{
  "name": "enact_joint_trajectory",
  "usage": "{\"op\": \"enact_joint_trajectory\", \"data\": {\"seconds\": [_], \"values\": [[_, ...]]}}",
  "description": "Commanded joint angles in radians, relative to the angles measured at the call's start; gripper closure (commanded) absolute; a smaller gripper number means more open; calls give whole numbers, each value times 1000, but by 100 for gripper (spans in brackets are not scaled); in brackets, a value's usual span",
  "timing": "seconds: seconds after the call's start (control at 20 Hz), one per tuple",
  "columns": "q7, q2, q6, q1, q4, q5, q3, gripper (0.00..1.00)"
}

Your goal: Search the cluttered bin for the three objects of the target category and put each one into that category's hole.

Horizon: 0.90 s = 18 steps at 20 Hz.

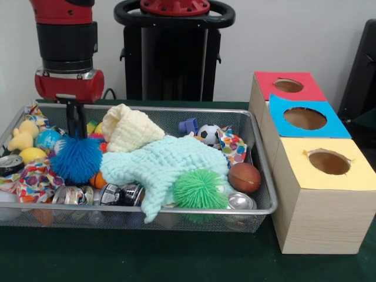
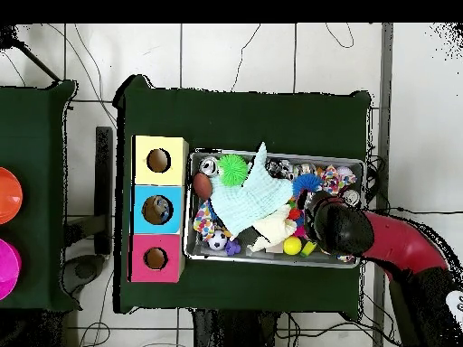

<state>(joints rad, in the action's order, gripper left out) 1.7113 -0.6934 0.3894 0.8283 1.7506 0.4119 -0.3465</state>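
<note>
The arm stands over the far end of the bin from the boxes, and the claw reaches down to the top of a blue spiky ball. This looks like the picking step — the claw at or just on the ball, which rests among the clutter. Its dark fingers run straight down into the spikes, close together, but whether they have closed on the ball or only touch it I cannot tell.

The bin sits on the green counter, heaped with a mint knitted cloth, a cream knitted piece, a green spiky ball, a brown ball, a small soccer ball, yellow toys and crushed cans. If spiky balls are the target category, the green one near the front rim would be another candidate — that is a guess from likeness only.

The hole in the red-topped box lies beyond the opposite end of the bin, at the back of the row of three boxes, well apart from the claw. In the overhead view the red box stands just beside the bin's short side, next to the blue box.

The next move calls for a secure hold on the soft spikes, a clean lift clear of the patterned cloth beside it, then a carry across the whole bin to the red-topped box.
</note>
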Motion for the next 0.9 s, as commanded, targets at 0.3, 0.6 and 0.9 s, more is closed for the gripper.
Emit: {"op": "enact_joint_trajectory", "data": {"seconds": [0.3, 0.6, 0.9], "values": [[49, -70, 70, 40, 141, -32, 0, 100], [72, -121, 40, 68, 221, -28, 21, 100], [54, -161, 40, 121, 281, -23, 21, 100]]}}
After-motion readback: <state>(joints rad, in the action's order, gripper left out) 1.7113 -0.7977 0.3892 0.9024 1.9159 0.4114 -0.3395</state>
